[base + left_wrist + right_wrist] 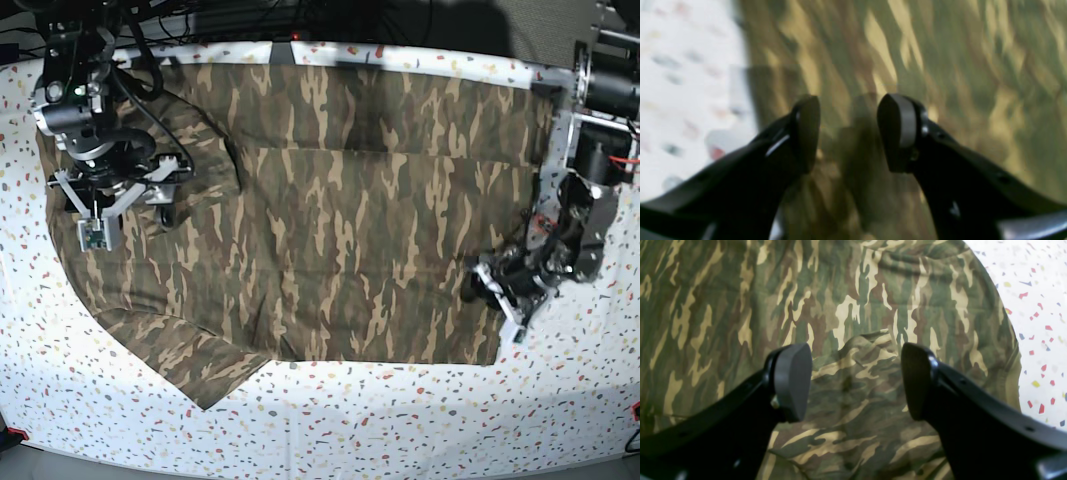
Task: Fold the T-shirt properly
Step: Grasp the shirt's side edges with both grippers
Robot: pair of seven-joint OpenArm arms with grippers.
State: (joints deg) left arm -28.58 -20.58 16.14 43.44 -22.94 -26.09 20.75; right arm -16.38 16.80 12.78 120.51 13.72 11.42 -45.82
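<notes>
T-shirt (350, 220) is spread flat across the speckled white cloth (400, 420), covering most of the upper and middle area in the base view. 1 sleeve (190, 365) is seen splayed out toward the lower left of that view, with a second sleeve area bunched at upper left under the right arm. A horizontal crease is visible across the shirt body in the upper half.

Right gripper (855, 380) is positioned over the upper-left sleeve region; its 2 fingers are held wide apart, nothing between them, camo fabric with a small raised fold seen just beyond the tips. Contact with the cloth cannot be told.

Left gripper (848, 133) is positioned at the shirt's edge on the right side of the base view, low down near the hem corner. Jaws are spread, nothing clamped. Left wrist view is motion-blurred; shirt edge and white cloth are seen on that view's left side. Contact cannot be told
</notes>
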